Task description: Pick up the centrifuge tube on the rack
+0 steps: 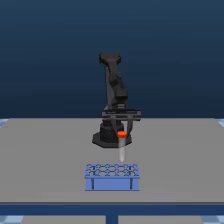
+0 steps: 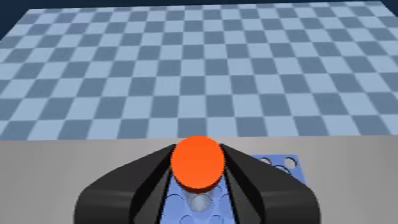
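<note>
The centrifuge tube (image 1: 121,146), whitish with an orange-red cap (image 2: 197,162), hangs upright above the light-blue rack (image 1: 111,176), its tip clear of the rack's holes. My gripper (image 1: 122,131) is shut on the tube just under the cap. In the wrist view the black fingers (image 2: 133,180) flank the cap on both sides, and the rack (image 2: 286,167) shows beneath them. The tube's body is mostly hidden by the cap in that view.
The rack stands near the front edge of a grey table (image 1: 45,160). The arm's black base (image 1: 107,136) sits behind the rack. A blue checkered floor (image 2: 195,70) lies beyond the table edge.
</note>
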Controlling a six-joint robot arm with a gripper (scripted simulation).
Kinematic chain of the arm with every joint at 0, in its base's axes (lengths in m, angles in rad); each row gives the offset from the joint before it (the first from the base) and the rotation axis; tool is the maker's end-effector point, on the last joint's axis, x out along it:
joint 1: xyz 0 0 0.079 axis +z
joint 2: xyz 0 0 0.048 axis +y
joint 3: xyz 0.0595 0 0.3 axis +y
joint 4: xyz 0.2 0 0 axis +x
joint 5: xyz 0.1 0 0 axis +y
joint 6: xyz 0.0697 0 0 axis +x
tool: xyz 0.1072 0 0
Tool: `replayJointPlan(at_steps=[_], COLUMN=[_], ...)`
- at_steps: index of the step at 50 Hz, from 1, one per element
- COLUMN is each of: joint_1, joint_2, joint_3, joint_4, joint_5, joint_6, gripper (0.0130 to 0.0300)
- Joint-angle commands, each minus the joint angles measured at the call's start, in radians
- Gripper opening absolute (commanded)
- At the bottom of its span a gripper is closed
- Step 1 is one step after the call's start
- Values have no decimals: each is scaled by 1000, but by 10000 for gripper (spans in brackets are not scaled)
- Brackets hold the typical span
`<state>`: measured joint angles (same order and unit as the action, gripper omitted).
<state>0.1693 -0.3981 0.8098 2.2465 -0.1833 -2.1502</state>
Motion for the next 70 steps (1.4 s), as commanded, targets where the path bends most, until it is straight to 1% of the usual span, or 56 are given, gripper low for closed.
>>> replayJointPlan(at_steps=[1, 9, 24, 70], joint_1=[0, 0, 0, 0], joint_2=[-5, -14, -22, -23], joint_3=[-7, -23, -38, -40], joint_4=[48, 133, 202, 212], joint_5=[-13, -30, -48, -50], joint_6=[-69, -155, -227, -236], gripper=[130, 130, 130, 130])
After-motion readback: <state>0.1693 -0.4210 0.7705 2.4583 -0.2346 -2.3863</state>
